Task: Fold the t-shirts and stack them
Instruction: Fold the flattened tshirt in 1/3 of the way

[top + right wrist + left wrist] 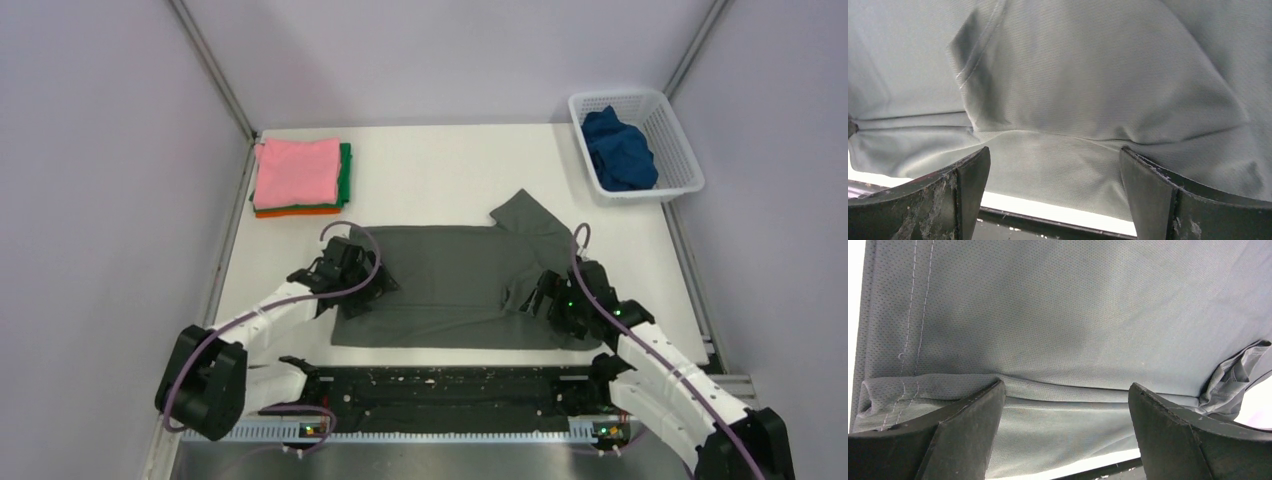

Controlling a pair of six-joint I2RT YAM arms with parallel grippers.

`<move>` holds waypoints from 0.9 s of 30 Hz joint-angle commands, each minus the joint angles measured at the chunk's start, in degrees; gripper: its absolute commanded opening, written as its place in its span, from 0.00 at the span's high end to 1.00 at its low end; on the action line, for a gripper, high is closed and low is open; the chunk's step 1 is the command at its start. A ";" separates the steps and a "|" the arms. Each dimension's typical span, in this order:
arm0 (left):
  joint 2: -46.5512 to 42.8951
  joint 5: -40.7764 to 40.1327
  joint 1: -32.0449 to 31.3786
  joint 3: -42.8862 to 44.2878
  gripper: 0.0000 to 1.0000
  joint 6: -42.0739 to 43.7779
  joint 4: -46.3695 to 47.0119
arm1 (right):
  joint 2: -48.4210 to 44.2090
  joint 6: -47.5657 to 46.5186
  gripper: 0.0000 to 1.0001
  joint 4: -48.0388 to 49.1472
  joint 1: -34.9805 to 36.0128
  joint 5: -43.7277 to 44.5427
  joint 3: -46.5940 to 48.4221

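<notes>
The dark grey t-shirt (450, 280) lies spread flat in the middle of the table, one sleeve sticking out at the back right. My left gripper (362, 288) is open over its left part; the left wrist view shows the cloth (1068, 325) with a fold line between the parted fingers (968, 425). My right gripper (540, 296) is open over its right part; the right wrist view shows the cloth (1088, 90) and a sleeve hem. A folded stack sits at the back left: pink t-shirt (297, 172) on top, green (345, 175) and orange (297, 211) beneath. The dark blue t-shirt (618, 148) lies crumpled in the basket.
The white mesh basket (682, 150) stands at the back right corner. A black rail (440, 395) runs along the near edge between the arm bases. Grey walls enclose the table on the left, back and right.
</notes>
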 commanded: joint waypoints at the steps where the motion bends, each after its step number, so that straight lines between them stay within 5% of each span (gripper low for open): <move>1: -3.86 -3.04 -1.18 -4.76 0.01 -3.57 -10.21 | -5.18 4.40 0.01 -10.18 0.60 2.17 -0.92; 11: -8.33 -2.85 -1.83 -0.86 0.01 -1.77 -12.23 | -9.42 2.35 0.01 -9.83 0.59 2.97 1.73; 20: -3.39 -22.84 -0.90 16.75 0.01 4.16 -19.78 | -9.57 -0.79 0.01 2.91 0.59 8.39 9.93; 27: 8.42 -27.77 6.74 26.31 0.10 8.99 -18.10 | -5.83 -4.74 0.01 7.44 0.64 9.76 10.63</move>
